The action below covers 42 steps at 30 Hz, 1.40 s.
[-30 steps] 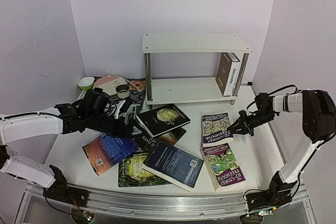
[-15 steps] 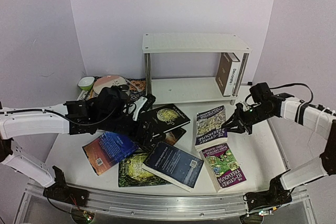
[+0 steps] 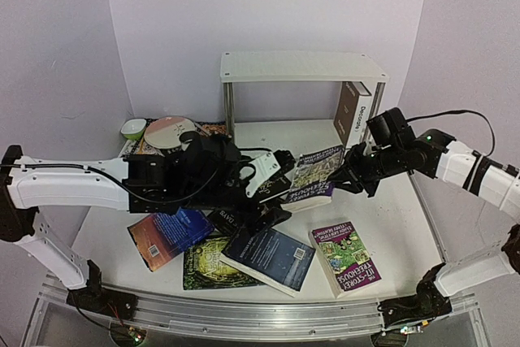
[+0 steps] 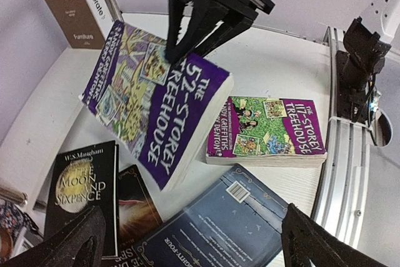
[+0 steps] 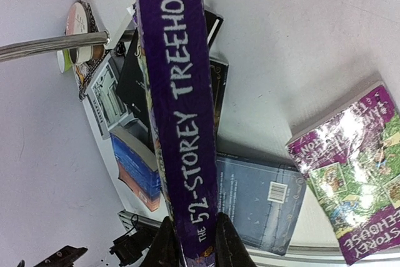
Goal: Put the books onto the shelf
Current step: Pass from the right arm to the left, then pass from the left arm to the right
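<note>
The purple 52-Storey Treehouse paperback [image 3: 315, 175] hangs tilted in the air at the centre of the top view, in front of the shelf [image 3: 302, 67] and above the books lying flat. The right gripper [image 3: 351, 175] is clenched on 1 end of it, its 2 fingers pinching across the book's thickness at the foot of the spine. The left gripper [image 3: 275, 188] is spread wide and grasps nothing, just beside the book's free end, left of centre.

An end pinch like this probably lets a paperback droop and swing. So the left fingers should steady the free end or back away. The lower tier [image 3: 284, 140], at upper middle, looks the easier target. I would turn the book upright, slide it in left of the brown-and-white book [image 3: 355, 113], and release only once its edge rests there.
</note>
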{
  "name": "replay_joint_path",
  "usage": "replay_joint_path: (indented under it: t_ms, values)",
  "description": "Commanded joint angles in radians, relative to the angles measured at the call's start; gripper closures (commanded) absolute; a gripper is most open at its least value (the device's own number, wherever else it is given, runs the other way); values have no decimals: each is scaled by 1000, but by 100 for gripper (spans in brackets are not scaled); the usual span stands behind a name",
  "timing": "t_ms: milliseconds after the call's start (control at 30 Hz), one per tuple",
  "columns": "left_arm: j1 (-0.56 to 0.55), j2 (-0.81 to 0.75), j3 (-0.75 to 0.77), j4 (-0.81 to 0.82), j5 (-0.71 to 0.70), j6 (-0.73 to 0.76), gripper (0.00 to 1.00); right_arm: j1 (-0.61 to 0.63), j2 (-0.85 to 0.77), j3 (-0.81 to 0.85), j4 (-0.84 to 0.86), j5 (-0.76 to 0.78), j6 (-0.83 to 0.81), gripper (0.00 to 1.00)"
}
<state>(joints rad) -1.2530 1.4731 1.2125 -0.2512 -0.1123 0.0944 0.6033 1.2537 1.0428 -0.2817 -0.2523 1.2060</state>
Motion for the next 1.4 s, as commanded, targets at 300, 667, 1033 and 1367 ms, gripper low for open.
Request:
replay_joint_path:
  t_ms: [300,667,1033,1367]
  values:
    - [-45,178,145,100,-195,201,0,147,17,68,138,102,294,100]
    - [-43,271,191,146,-406,233,65,184,-2,33,198,71,372,91]
    - [-39,121,61,190,-285,221,100,182,-162,-81,108,323,280,22]
    - [-38,26,-4,231,-181,202,100,183,-85,-52,111,263,360,38]
